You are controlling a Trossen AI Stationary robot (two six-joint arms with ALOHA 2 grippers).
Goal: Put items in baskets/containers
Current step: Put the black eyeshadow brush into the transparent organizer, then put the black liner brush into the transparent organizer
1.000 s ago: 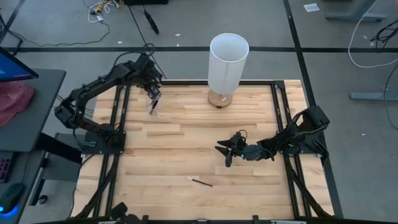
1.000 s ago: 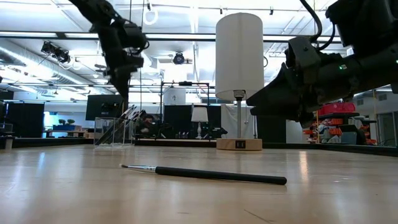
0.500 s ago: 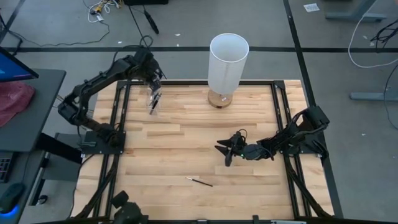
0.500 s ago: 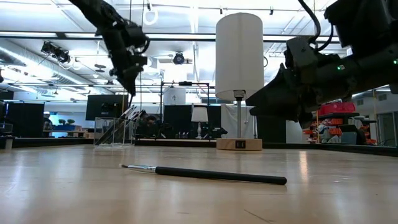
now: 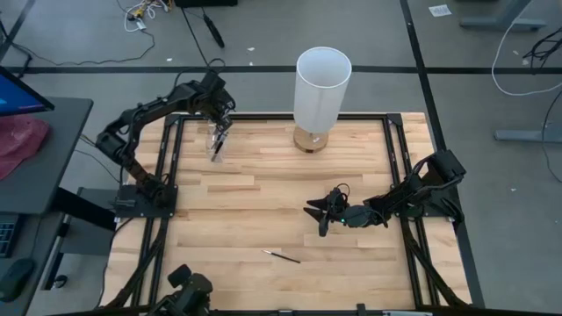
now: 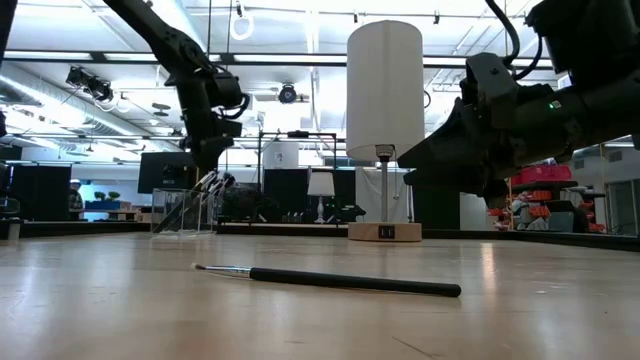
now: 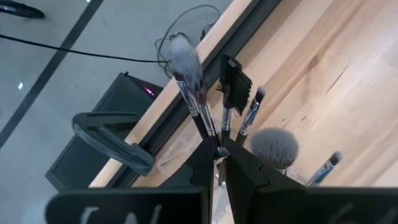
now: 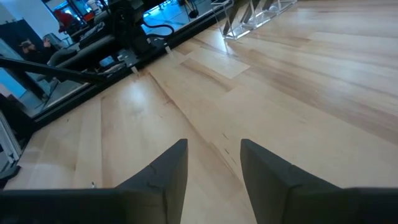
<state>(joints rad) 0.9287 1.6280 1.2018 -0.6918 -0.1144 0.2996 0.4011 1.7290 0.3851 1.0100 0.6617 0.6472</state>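
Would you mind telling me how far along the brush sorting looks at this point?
Mostly done: several brushes already stand in the clear cup at the table's far left. In hand: the left gripper sits directly above the cup, fingers nearly closed around a thin brush handle. Left: one brush lies on the near table, and the right gripper waits open at mid-table, empty.

Table (image 5: 263, 189) pale wood planks, smooth satin; cup (image 6: 185, 210) clear glossy plastic; lone brush (image 6: 330, 280) matt black handle.

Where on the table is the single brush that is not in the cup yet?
In the high view the loose brush lies flat on the wooden table near its front edge, about mid-width, in front of the right gripper and far from the clear cup.
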